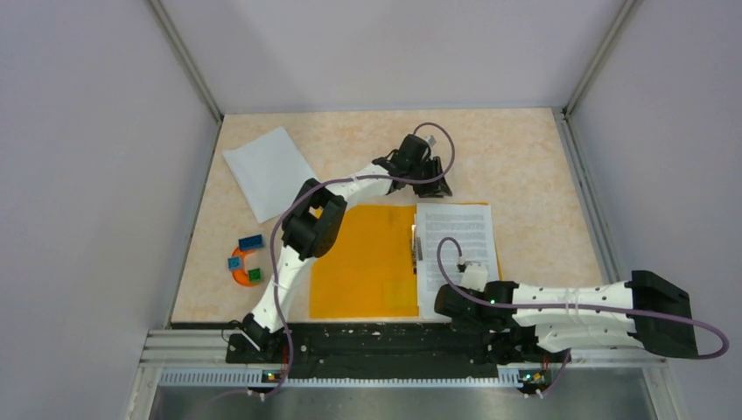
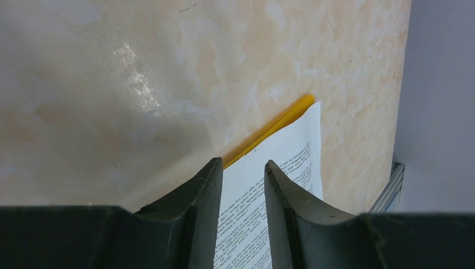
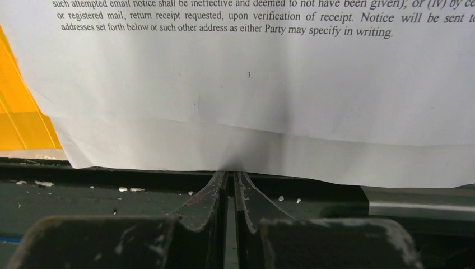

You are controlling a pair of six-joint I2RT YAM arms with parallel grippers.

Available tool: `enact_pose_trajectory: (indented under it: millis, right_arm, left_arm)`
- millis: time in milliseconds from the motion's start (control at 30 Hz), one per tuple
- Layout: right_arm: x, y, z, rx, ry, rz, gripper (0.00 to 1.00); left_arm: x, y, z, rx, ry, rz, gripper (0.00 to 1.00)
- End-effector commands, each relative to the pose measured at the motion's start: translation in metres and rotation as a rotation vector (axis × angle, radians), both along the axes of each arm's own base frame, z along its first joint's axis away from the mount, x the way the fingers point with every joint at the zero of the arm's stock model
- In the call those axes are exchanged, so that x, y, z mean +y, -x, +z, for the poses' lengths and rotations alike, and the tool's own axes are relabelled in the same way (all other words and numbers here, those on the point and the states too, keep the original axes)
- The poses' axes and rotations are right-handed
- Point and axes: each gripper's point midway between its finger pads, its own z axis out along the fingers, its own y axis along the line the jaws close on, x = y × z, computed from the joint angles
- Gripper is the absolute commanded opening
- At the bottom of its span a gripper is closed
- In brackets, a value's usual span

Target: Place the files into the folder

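The orange folder (image 1: 363, 262) lies flat in the middle of the table. The printed sheet (image 1: 457, 245) rests on its right part, and an orange edge (image 2: 283, 120) shows past the sheet's far side. The blank sheet (image 1: 267, 171) lies at the far left, apart from the folder. My left gripper (image 1: 433, 185) (image 2: 241, 163) hovers open over the printed sheet's (image 2: 291, 151) far edge, with nothing between its fingers. My right gripper (image 1: 448, 302) (image 3: 231, 172) is shut, its tips at the printed sheet's (image 3: 252, 101) near edge. Whether paper is pinched does not show.
An orange arch block (image 1: 238, 273) with small blue (image 1: 251, 241) and green (image 1: 255, 275) blocks sits at the left, near the front. The printed sheet's near edge overhangs the black rail (image 3: 112, 196) along the table's front. Grey walls enclose the table on three sides.
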Motion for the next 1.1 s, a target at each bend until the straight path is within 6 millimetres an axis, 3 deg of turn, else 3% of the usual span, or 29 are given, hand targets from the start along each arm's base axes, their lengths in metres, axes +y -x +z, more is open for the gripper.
enact_pose_trajectory:
  millis: [0, 467, 767, 1067]
  right_arm:
    - [0.003, -0.02, 0.001, -0.112, -0.004, -0.052, 0.08]
    - [0.014, -0.045, 0.018, -0.233, 0.0, -0.079, 0.1]
    - [0.028, -0.056, 0.028, -0.266, -0.03, -0.079, 0.11]
    - [0.039, -0.069, 0.045, -0.306, -0.052, -0.079, 0.11]
  left_arm:
    - [-0.003, 0.003, 0.008, -0.012, 0.041, -0.011, 0.38]
    - [0.009, 0.023, -0.002, 0.021, 0.029, -0.032, 0.3]
    - [0.01, 0.022, 0.007, 0.003, 0.032, -0.034, 0.28]
    - [0.01, 0.022, 0.009, 0.003, 0.033, -0.036, 0.21]
